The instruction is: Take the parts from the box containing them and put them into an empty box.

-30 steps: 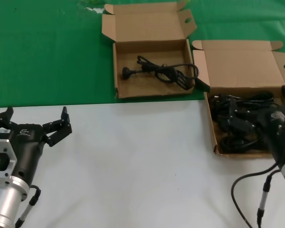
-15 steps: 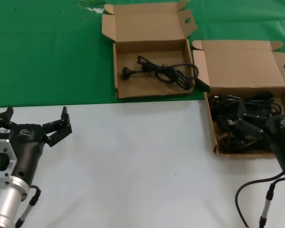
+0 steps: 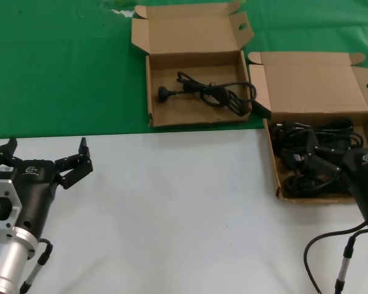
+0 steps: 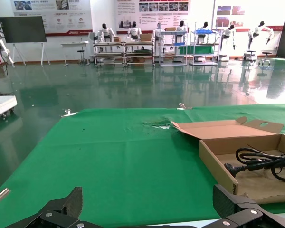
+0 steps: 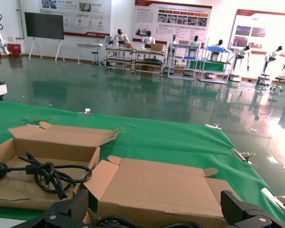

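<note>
Black coiled parts [image 3: 313,160] were heaped in the taller-lidded box [image 3: 276,177] under the right gripper [image 3: 331,164], jaws spread wide and empty; one bundle was best straddled before closing.

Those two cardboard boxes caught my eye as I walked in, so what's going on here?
A robot is moving coiled power cables from the fuller box into the other box, which already holds one cable. The right pincer is open at the near end of the fuller box, over the heap of cables, gripping none. The left pincer waits open over the white tabletop.
</note>
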